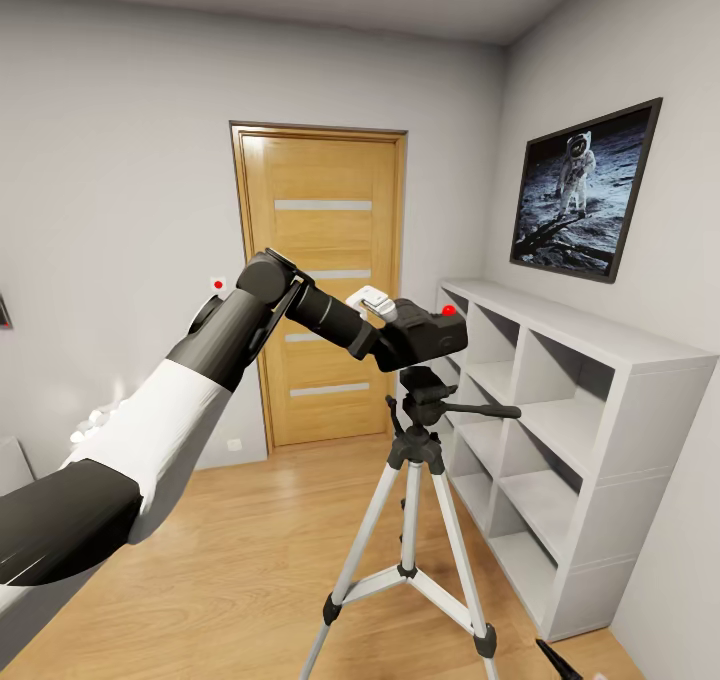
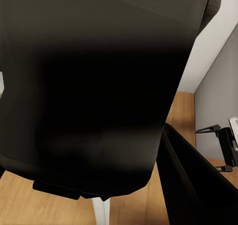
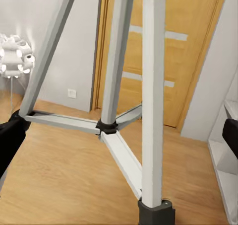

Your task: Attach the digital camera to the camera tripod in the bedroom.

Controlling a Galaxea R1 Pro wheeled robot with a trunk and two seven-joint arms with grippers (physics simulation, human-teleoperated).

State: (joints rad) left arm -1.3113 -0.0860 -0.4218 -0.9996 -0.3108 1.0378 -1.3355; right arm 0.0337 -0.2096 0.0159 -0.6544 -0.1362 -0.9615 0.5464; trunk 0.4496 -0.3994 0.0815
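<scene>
Holding the digital camera point(image 1: 432, 332) at frame centre, the left gripper point(image 1: 398, 338) looks clenched on it directly above the camera tripod point(image 1: 418, 480) head, approx touching, so the coming move is prob straight down; right gripper's state can't be told.
</scene>
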